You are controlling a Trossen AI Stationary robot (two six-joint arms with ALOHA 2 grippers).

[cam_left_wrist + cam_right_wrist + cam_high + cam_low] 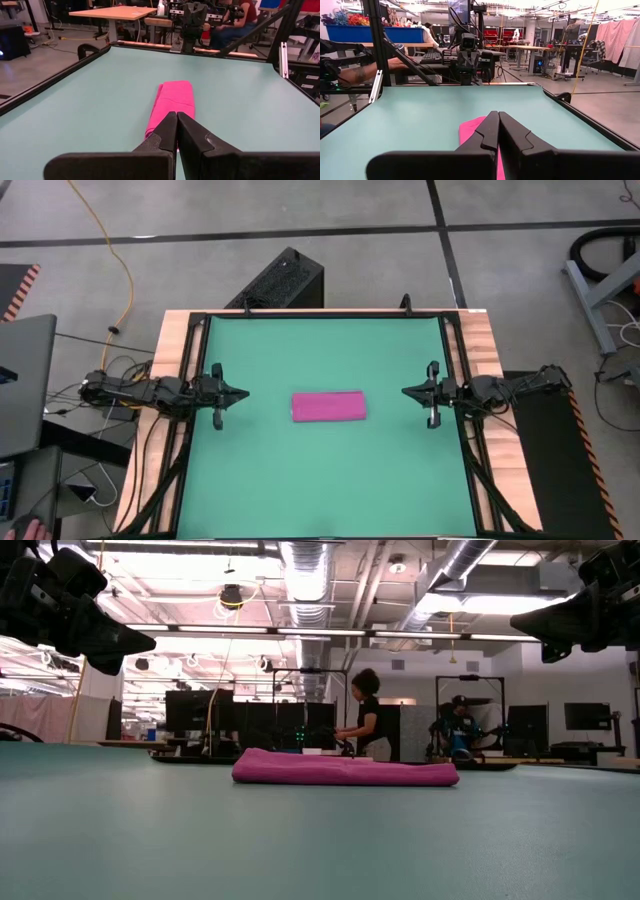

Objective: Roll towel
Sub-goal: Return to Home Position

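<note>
Towel (328, 406) lies folded on green mat (300, 480) between left gripper (242, 393) and right gripper (406, 391), touching neither (both closed, empty)

**Both arms level, tips facing, fingers together**

The dark six-joint left arm (150, 392) reaches in from the left side, held level. Its dark two-finger left gripper (243, 393) points inward, fingers (165, 132) pressed flat together and holding nothing. The right arm (510, 388) mirrors it from the opposite side. The right gripper (405, 391) is likewise closed and empty. Both are raised.

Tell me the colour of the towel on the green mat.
The towel is plain magenta-pink; the high view shows it best.
</note>
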